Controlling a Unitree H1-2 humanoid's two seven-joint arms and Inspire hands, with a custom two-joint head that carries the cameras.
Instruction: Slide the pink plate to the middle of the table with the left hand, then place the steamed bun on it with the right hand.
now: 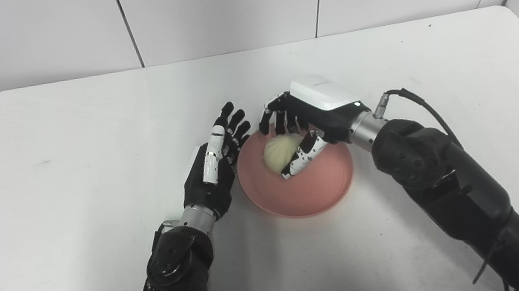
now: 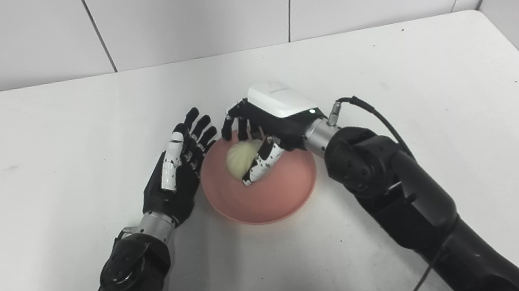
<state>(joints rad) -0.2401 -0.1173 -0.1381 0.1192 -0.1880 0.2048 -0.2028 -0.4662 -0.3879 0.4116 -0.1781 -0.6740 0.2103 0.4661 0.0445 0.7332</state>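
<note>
Left hand (image 1: 213, 166) is open, fingers spread, just beside the pink plate (image 1: 299, 196). Right hand (image 1: 306, 125) cups the steamed bun (image 1: 280, 151), low over the plate. Placing step, seemingly; next calls for letting go and lifting clear.

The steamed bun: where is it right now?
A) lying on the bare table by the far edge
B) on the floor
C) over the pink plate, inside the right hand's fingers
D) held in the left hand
C: the steamed bun sits over the pink plate, with the right hand curled around it; the left hand is open beside the plate.
</note>
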